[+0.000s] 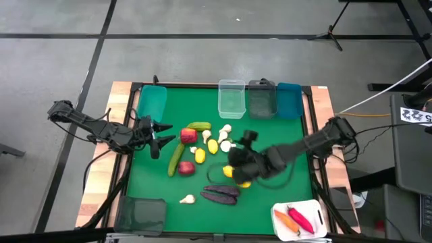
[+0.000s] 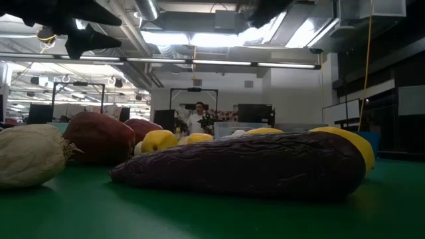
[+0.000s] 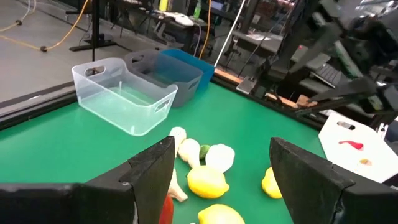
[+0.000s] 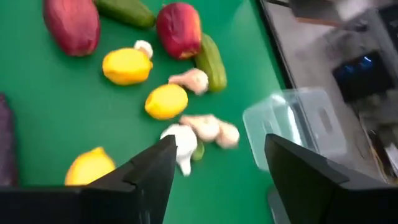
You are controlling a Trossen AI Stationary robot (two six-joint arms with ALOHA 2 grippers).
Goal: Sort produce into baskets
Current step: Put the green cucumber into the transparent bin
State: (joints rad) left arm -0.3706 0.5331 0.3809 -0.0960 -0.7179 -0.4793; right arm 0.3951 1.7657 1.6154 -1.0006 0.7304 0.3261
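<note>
Right gripper (image 1: 237, 162) hovers with jaws parted and empty at frame centre, over the garlic bulbs (image 1: 225, 143) and lemons (image 1: 212, 146); next it must descend and close. Left gripper (image 1: 164, 135) waits, likewise parted and empty, at left.

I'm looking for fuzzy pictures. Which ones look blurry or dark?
Right wrist view: the red toy apple and clear plastic bin look smeared. Low view: the long dark purple eggplant sits shadowed against bright ceiling lights. High view: fairly evenly lit.

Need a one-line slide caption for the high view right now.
Both arms work over loose produce on the green table: left gripper open beside an apple, right gripper open above lemons.
</note>
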